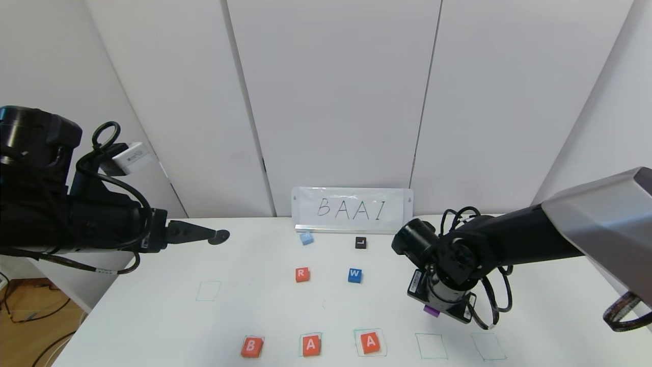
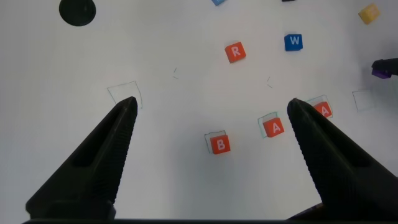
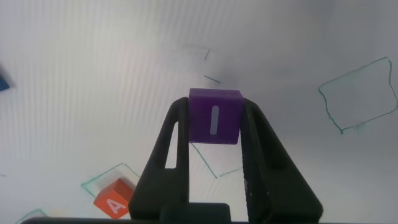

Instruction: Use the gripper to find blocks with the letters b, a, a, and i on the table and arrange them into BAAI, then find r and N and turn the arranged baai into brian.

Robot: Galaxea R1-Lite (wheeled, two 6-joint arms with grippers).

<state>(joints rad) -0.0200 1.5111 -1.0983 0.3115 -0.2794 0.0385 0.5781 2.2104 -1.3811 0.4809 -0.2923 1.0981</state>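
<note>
On the white table (image 1: 153, 316), three orange-red blocks lie in a front row: B (image 1: 252, 347), A (image 1: 311, 345) and A (image 1: 370, 342). My right gripper (image 1: 433, 310) hangs a little above the table, right of the second A, shut on the purple I block (image 3: 214, 116). A green square (image 1: 431, 346) lies just in front of it. The orange-red r (image 1: 302, 274) lies mid-table. My left gripper (image 1: 219, 237) is held high at the far left, open and holding nothing, with the B (image 2: 219, 144) far below it. I cannot make out an N on any block.
A blue W block (image 1: 355, 276), a black block (image 1: 360, 243) and a light blue block (image 1: 306, 238) lie behind the row. A card reading BAAI (image 1: 351, 210) stands at the back. More green squares (image 1: 488, 346) (image 1: 208, 290) are drawn. A yellow block (image 2: 369, 12) lies farther off.
</note>
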